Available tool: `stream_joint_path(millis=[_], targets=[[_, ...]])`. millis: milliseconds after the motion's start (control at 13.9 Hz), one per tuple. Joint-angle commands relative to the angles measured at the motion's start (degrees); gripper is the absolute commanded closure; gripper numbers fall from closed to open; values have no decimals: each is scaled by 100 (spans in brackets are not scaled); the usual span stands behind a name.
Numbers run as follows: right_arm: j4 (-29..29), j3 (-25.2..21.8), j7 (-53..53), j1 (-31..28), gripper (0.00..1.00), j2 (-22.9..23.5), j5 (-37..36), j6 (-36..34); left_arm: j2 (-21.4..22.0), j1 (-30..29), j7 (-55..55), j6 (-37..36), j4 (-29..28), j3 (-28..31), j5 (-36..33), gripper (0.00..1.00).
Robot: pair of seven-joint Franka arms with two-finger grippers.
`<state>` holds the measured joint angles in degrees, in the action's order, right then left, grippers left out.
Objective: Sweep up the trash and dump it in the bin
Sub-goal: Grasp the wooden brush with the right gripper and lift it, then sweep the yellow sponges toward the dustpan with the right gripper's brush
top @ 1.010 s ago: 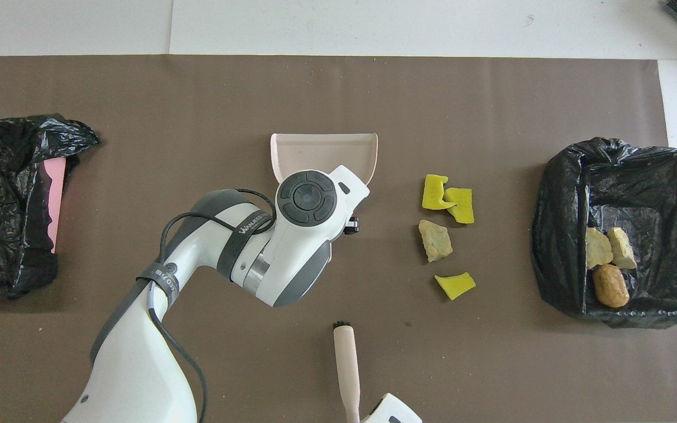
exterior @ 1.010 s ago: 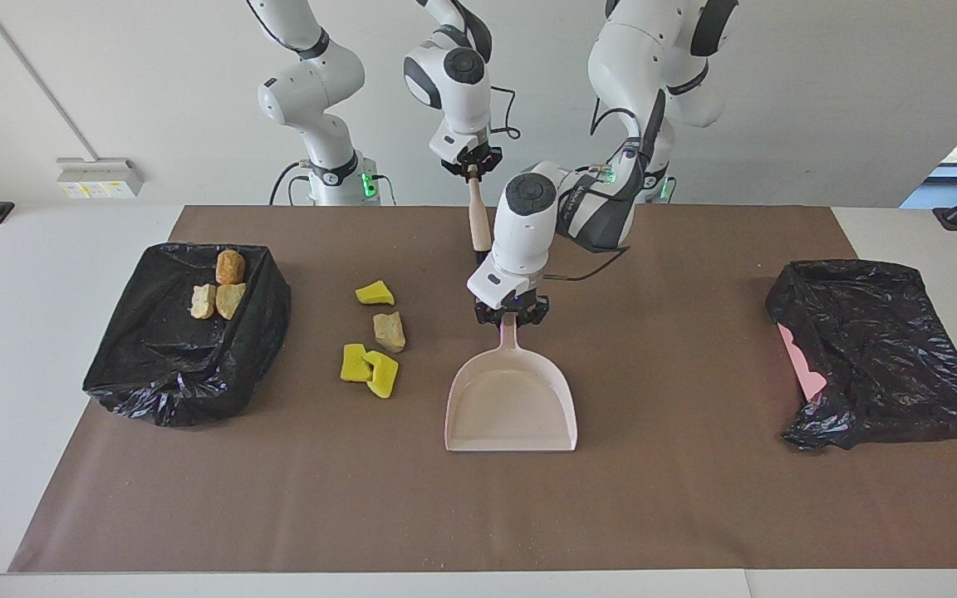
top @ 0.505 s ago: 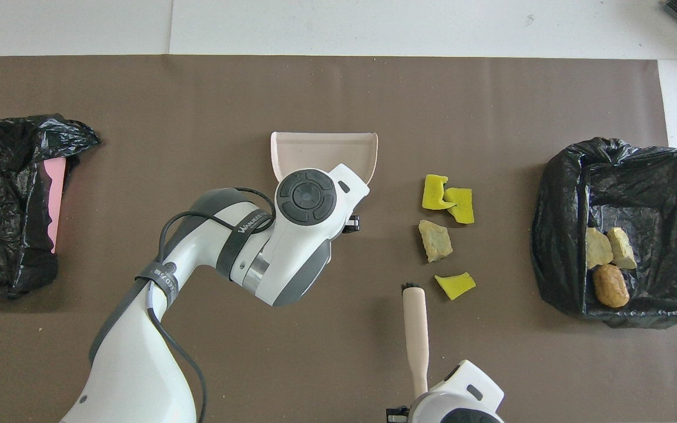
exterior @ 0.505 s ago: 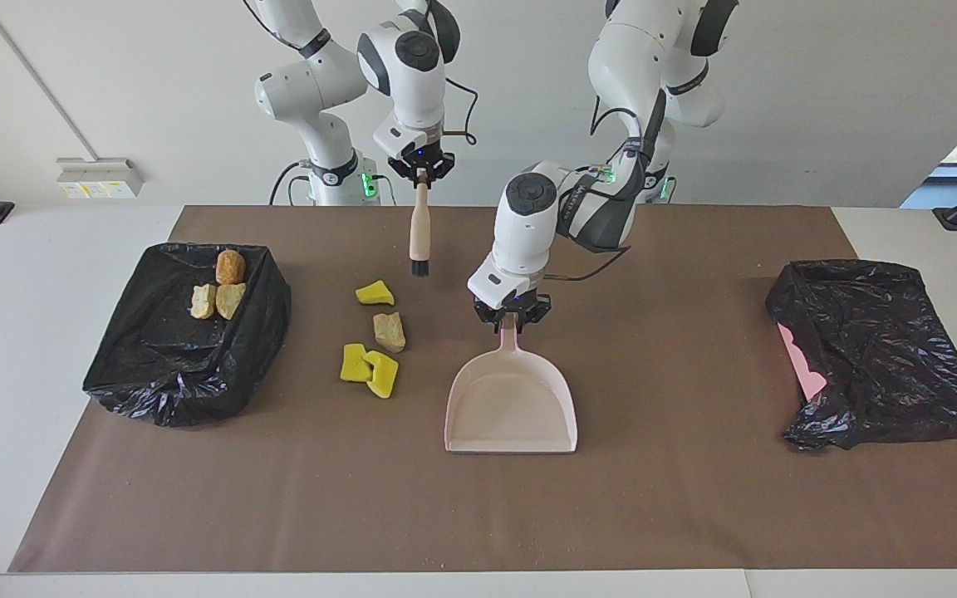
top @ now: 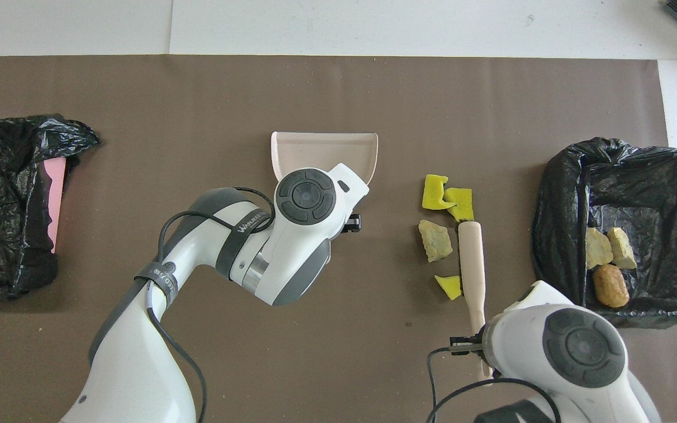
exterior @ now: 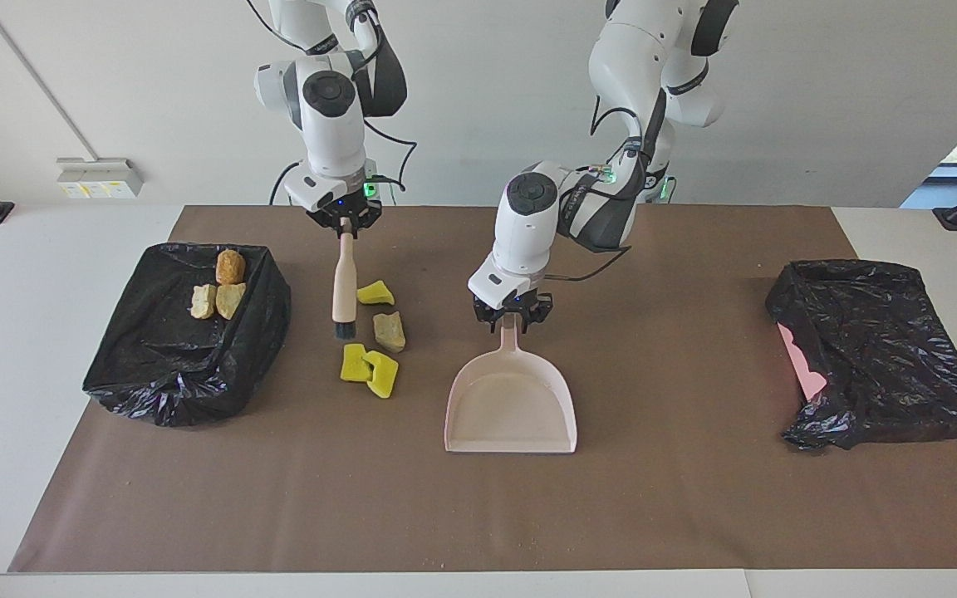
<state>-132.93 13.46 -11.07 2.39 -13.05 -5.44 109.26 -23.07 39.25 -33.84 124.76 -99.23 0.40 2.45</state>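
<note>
Pale pink plastic dustpan [exterior: 510,407] lies flat on the brown paper mat [exterior: 678,507], mouth facing away from my bases. My left gripper [exterior: 512,319] is partly open at its handle.

My right gripper [exterior: 345,224] grasps the top of the beige wooden-handled brush [exterior: 345,286]. The brush hangs bristles-down beside the loose trash, on the side toward the right arm's end of the table. Whether the bristles touch the mat I cannot tell.

Trash on the mat, four pieces: one yellow sponge wedge [exterior: 375,293] nearest my bases, one tan bread-like lump [exterior: 390,331] farther out, and two yellow sponge pieces [exterior: 369,368] touching each other, farthest out. All lie between the brush and the dustpan.

Trash already binned, three pieces: two tan lumps [exterior: 217,301] and one orange-brown lump [exterior: 230,267] in the black-bag-lined bin [exterior: 171,374] at the right arm's end.

A second black-bagged pink bin [exterior: 877,349] sits at the left arm's end.
</note>
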Motion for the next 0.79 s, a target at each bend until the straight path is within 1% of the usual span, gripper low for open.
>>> stream_joint_path(millis=[0, 72, 216, 361, 433, 505, 577, 721], targets=[[881, 69, 359, -300, 100, 908, -501, -27, 75, -128, 62, -153, 88, 4, -113, 96], [961, 78, 377, -370, 100, 1058, -519, -1, 110, -154, 97, -162, 88, 4, -113, 100], [883, 69, 368, -362, 100, 1322, -545, 323, 241, -172, 647, -223, 62, 21, -113, 100], [883, 69, 386, -380, 100, 1402, -1026, 333, 364, -548, 1657, -372, 70, 12, -87, 100], [848, 69, 395, -449, 100, 1402, -1046, 368, 426, -768, 2097, -556, 97, 4, -61, 100], [743, 69, 368, -528, 100, 1437, -1038, 429, 522, -857, 2649, -740, 106, 12, -60, 100], [559, 69, 316, -547, 100, 1428, -1020, 665, 549, -901, 3212, -890, 114, 30, -78, 100], [452, 69, 342, -573, 100, 1428, -723, 711, 567, -1217, 4372, -1145, 115, 39, -104, 100]])
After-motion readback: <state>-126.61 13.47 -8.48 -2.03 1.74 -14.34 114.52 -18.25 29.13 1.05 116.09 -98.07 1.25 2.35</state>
